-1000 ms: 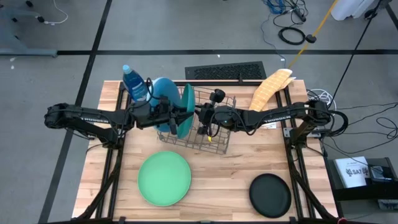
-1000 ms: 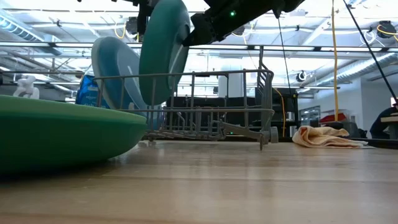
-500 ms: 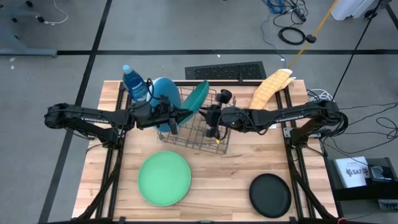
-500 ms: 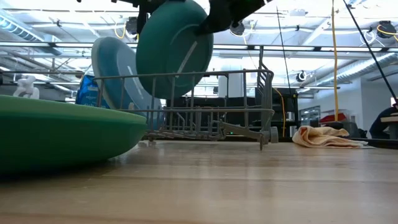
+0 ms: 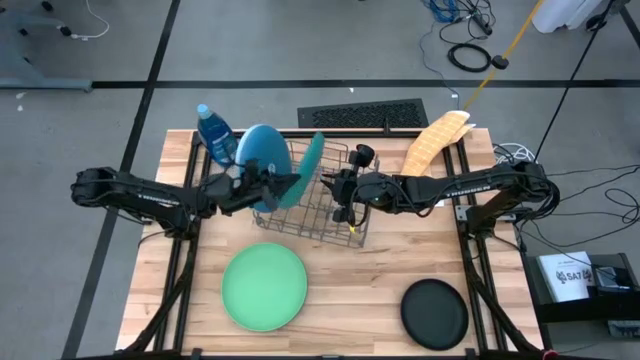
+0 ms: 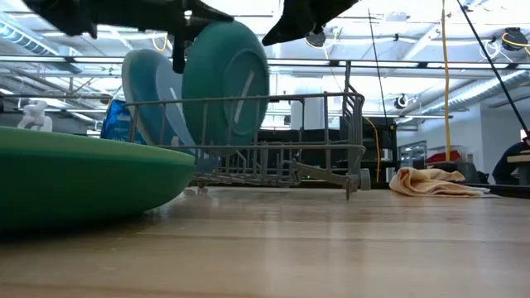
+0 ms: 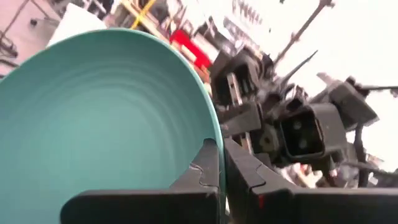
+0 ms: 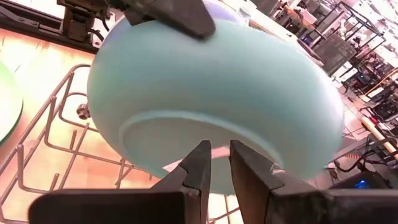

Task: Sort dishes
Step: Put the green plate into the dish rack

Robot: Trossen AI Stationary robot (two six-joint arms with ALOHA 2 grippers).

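So the wire rack [image 5: 318,200] is the thing to go by here, sitting toward the far side of the wooden surface [image 5: 370,280]. A blue soap bottle [image 5: 214,133] stands just off the rack's far-left corner. The left gripper [image 5: 283,186] reaches in from the left at the rack's left end, jaws clenched on the rim of the teal plate [image 5: 311,167]; the left wrist view shows that rim pinched between its fingers [image 7: 208,171]. That plate stands on edge inside the rack, tilted a bit, and from the low view it looks seated between the wires. Right behind it, at the rack's left end, a blue plate [image 5: 262,155] stands upright too.

The right gripper [image 5: 335,190] comes in from the right, over the middle of the rack and just beside the teal plate. In its wrist view the fingers [image 8: 200,163] sit nearly closed in front of the plate's underside, not gripping it as far as I can see.

In front of the rack, a green plate [image 5: 264,286] lies flat on the left, and the small black plate [image 5: 434,312] lies flat well off to the right. A yellowish cloth [image 5: 434,141] sits beyond the rack's right end.
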